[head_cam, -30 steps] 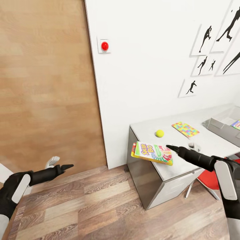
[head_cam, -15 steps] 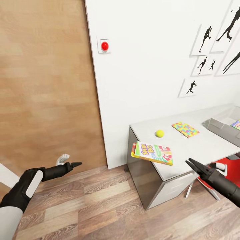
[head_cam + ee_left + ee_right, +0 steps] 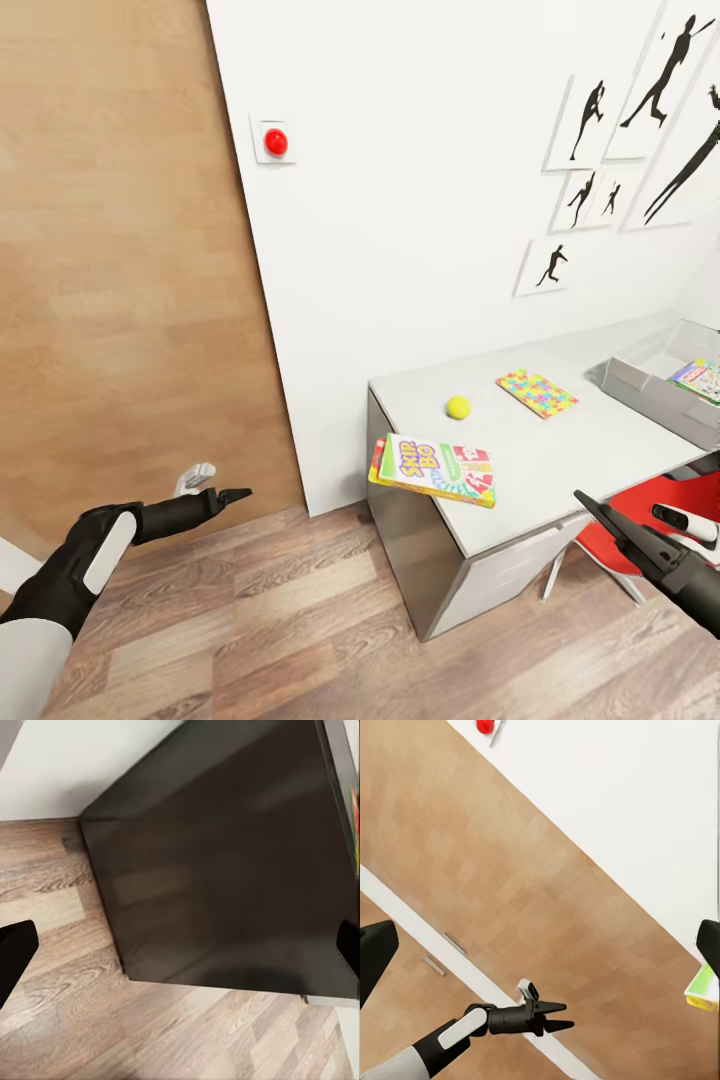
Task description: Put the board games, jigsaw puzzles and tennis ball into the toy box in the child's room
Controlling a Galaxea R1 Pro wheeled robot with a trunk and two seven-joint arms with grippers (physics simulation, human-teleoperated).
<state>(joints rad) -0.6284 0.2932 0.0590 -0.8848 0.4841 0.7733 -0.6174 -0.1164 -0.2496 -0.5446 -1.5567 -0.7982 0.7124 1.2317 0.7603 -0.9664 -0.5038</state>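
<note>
The Skip-Bo box (image 3: 433,468) overhangs the table (image 3: 560,450) edge at seven o'clock; a nudge from the empty, spread right pincer (image 3: 600,518) could tip it off.

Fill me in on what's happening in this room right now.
A two-armed robot stands by the table, holding nothing. The Skip-Bo box lies at the table's near corner, jutting past the edge, with the tennis ball and a jigsaw puzzle further back. The toy box already holds a game. The right claw hangs off the table's front edge; the left claw hovers over the floor.
</note>
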